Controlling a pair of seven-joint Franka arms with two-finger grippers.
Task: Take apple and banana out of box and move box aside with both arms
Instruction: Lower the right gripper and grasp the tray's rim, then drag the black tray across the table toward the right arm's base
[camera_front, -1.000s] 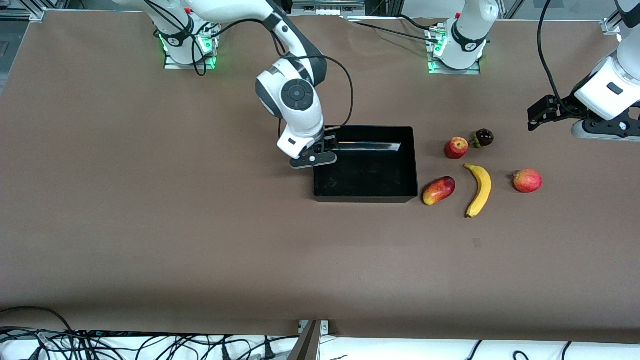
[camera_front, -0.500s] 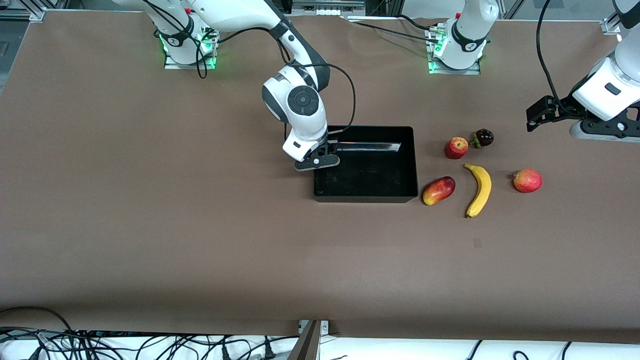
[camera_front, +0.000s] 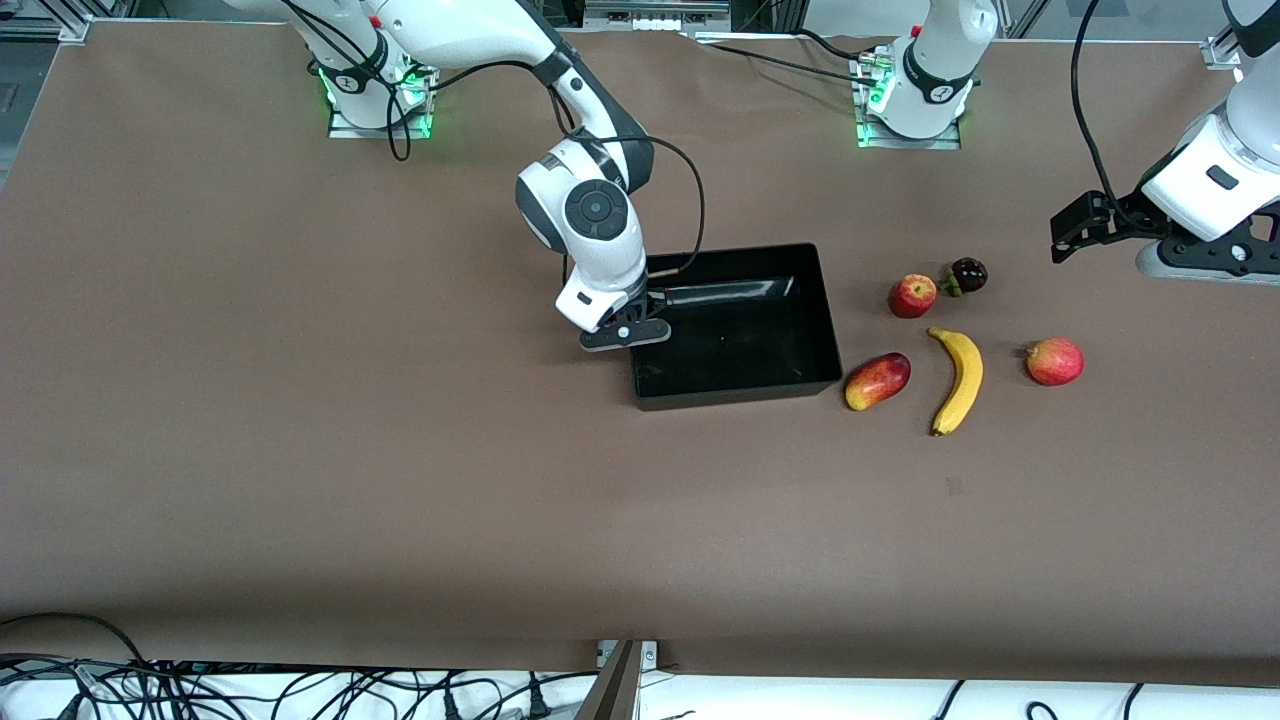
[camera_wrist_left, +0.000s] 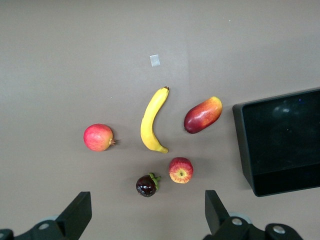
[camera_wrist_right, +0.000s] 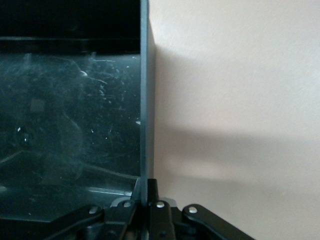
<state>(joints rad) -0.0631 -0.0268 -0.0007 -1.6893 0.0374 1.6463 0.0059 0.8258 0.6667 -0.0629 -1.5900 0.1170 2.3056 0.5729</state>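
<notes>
The black box (camera_front: 828, 330) sits mid-table, slightly askew. My right gripper (camera_front: 640, 318) is shut on its wall at the right arm's end; the right wrist view shows the thin wall (camera_wrist_right: 144, 100) pinched between my fingers (camera_wrist_right: 149, 192). The yellow banana (camera_front: 962, 380) and the small red apple (camera_front: 912, 296) lie on the table beside the box, toward the left arm's end. My left gripper (camera_front: 1195, 262) hangs open and empty above that end of the table. Its wrist view shows the banana (camera_wrist_left: 152, 120), the apple (camera_wrist_left: 180, 170) and the box's corner (camera_wrist_left: 241, 145).
A red-yellow mango (camera_front: 877, 381) lies between the box and the banana. A larger red fruit with a nub (camera_front: 1054, 361) lies toward the left arm's end. A dark mangosteen (camera_front: 967, 275) sits beside the apple. Cables hang along the table's front edge.
The box has shifted and turned slightly in my right gripper's hold, and the right gripper has moved a little toward the right arm's end. The left arm has barely moved.
</notes>
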